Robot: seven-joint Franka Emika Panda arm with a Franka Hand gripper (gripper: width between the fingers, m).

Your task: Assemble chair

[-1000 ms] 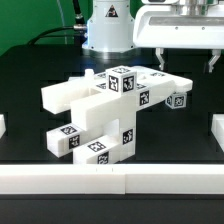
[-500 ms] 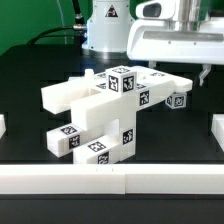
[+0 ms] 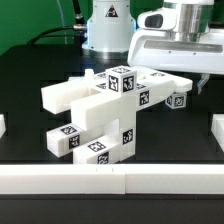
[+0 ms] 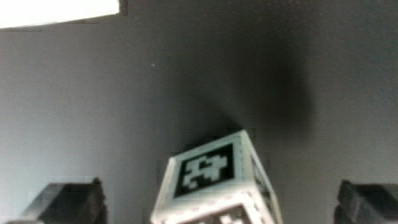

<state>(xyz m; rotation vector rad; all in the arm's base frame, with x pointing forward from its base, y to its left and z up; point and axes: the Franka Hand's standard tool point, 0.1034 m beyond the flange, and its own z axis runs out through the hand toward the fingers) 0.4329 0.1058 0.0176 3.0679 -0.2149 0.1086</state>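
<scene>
The chair is a cluster of glossy white blocks with black-and-white tags, standing mid-table in the exterior view. A tagged cube tops it, and a small tagged block lies on the table behind its right end. My gripper hangs open low behind that right end, at the small block, touching nothing. In the wrist view my gripper has its two dark fingers spread wide, with a tagged white block end between them and apart from both.
A white rail runs along the table's near edge. White blocks sit at the left edge and the right edge. The robot base stands behind the chair. A white patch shows in a corner of the wrist view.
My gripper has come down and a little toward the exterior view's left, now low behind the chair's right end, at the small block. The chair parts have not moved.
</scene>
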